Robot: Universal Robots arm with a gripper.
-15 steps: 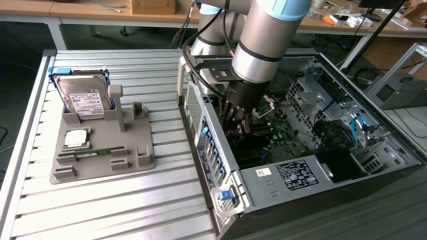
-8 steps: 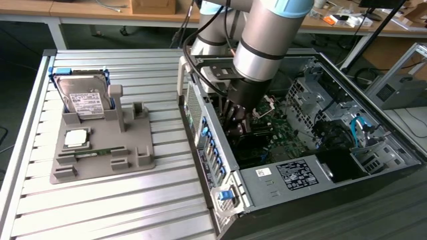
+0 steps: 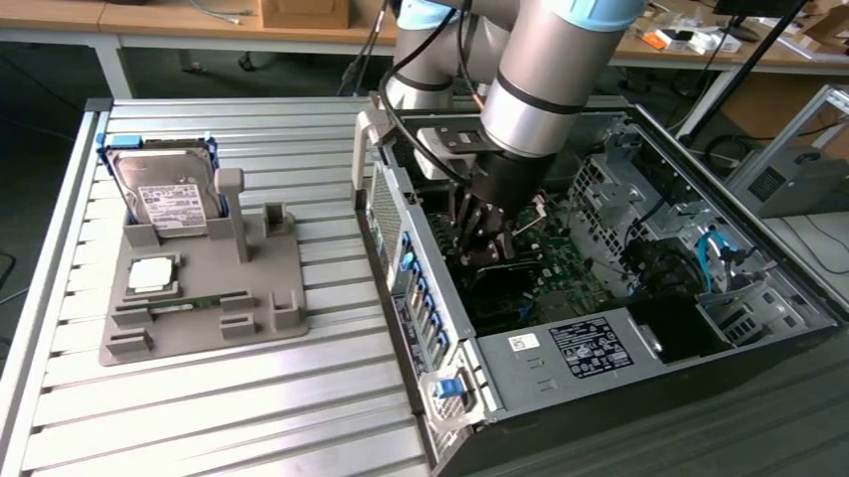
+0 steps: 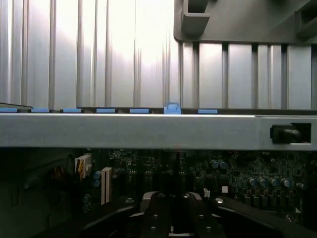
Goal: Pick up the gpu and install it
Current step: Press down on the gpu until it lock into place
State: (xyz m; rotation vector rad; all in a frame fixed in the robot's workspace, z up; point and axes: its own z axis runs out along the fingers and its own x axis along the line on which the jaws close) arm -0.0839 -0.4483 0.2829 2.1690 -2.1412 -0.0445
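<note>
Slatted table point(image 3: 199, 397) bears tray point(image 3: 199, 298); clenched gripper point(image 3: 484, 238) inside case point(image 3: 637, 328), wrist sees motherboard point(image 4: 208, 168)

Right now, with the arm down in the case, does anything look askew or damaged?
Nothing stands out. The gripper is shut, low inside the open computer case over the motherboard. The hard drive stands in its gray holder, nothing tipped.

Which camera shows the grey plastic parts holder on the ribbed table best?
The exterior view: the whole grey plastic holder is seen there, a silver hard drive standing in it. The wrist view catches one corner beyond the computer case's wall.
</note>
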